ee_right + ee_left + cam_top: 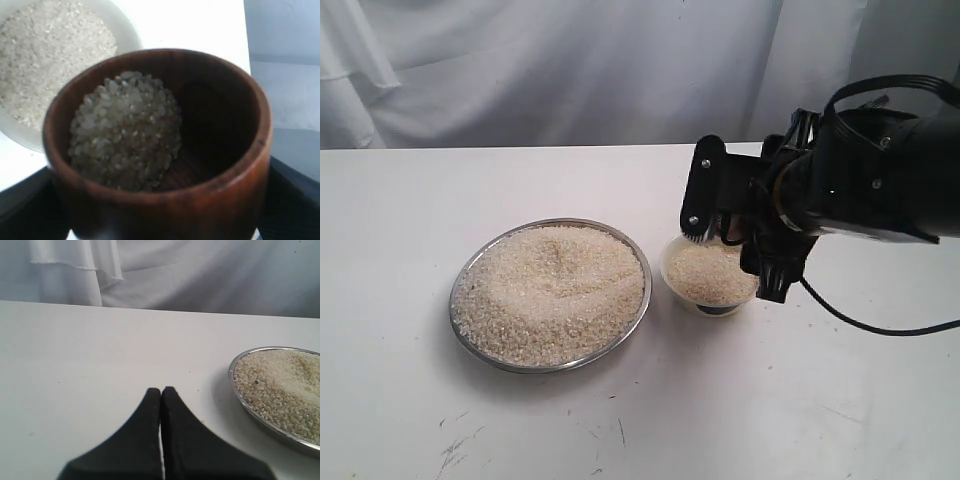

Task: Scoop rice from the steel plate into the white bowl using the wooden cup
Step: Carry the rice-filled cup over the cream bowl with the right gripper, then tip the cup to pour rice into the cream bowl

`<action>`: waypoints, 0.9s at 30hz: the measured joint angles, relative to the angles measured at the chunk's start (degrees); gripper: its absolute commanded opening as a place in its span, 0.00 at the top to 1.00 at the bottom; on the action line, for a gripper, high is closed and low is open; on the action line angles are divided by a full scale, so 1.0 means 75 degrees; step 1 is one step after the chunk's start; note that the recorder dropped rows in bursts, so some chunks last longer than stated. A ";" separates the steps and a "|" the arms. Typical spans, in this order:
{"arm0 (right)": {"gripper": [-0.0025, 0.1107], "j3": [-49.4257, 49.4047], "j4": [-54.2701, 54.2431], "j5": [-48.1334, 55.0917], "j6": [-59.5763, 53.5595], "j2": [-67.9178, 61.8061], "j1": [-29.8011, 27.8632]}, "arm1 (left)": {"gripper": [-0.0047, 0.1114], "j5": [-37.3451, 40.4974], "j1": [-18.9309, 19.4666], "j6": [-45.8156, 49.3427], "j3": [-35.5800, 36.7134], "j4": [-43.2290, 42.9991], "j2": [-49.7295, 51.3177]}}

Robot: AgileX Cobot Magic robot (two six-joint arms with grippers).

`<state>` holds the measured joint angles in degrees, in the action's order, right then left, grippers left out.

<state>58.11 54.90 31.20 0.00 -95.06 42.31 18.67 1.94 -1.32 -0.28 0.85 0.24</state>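
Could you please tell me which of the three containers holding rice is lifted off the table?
The wooden cup, held tilted by the right gripper at the white bowl. The steel plate and the white bowl both rest on the table.

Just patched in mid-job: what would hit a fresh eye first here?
The plate heaped with rice sits left of centre on the table. Close on its right, the bowl is nearly full. The right gripper holds the cup, partly loaded with grains, over the bowl.
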 measured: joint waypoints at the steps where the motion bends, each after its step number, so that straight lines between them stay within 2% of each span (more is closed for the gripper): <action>1: 0.98 0.0000 0.0136 0.0033 -0.0094 0.0000 0.0000 | 0.96 0.0000 0.0000 0.0000 0.0000 0.0000 0.0000; 14: 0.98 0.0045 0.1331 0.0419 -0.0989 -0.0676 0.0000 | 0.96 0.0000 0.0000 0.0000 0.0000 0.0000 0.0000; 21: 0.98 0.0733 0.2071 0.1381 -0.1706 -0.1748 0.0448 | 0.96 0.0000 0.0000 0.0000 0.0000 0.0000 0.0000; 27: 0.98 0.0786 0.2709 0.1760 -0.2428 -0.1891 0.0522 | 0.96 0.0000 0.0000 0.0000 0.0000 0.0000 0.0000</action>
<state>64.00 75.22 44.40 -18.21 -109.24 46.23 18.67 1.94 -1.32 -0.28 0.85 0.24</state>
